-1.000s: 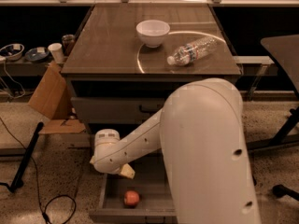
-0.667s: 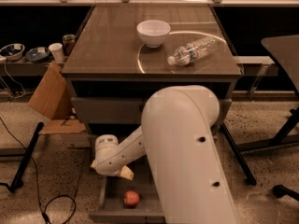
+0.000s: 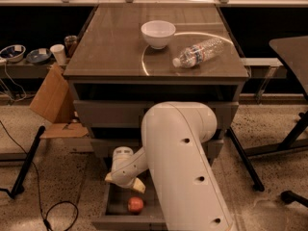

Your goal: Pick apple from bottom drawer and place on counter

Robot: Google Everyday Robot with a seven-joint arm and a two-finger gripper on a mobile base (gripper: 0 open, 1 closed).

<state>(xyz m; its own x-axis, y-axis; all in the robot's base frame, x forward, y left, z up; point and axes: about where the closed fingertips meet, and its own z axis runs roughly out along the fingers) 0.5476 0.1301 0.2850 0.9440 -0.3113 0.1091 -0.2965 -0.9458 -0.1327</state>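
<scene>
Camera view: the apple (image 3: pixel 135 205), round with no telling long axis, lay on the floor of the open bottom drawer (image 3: pixel 115 203). At its 11 o'clock the gripper (image 3: pixel 123 182) hung, jaws spread and empty, clear of the fruit, below the counter (image 3: pixel 110 47).

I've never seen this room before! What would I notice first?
The big white robot arm fills the front, its gripper hanging low over the open bottom drawer, just above the red apple lying inside. Up on the counter sit a white bowl and a clear bottle lying on its side.
</scene>
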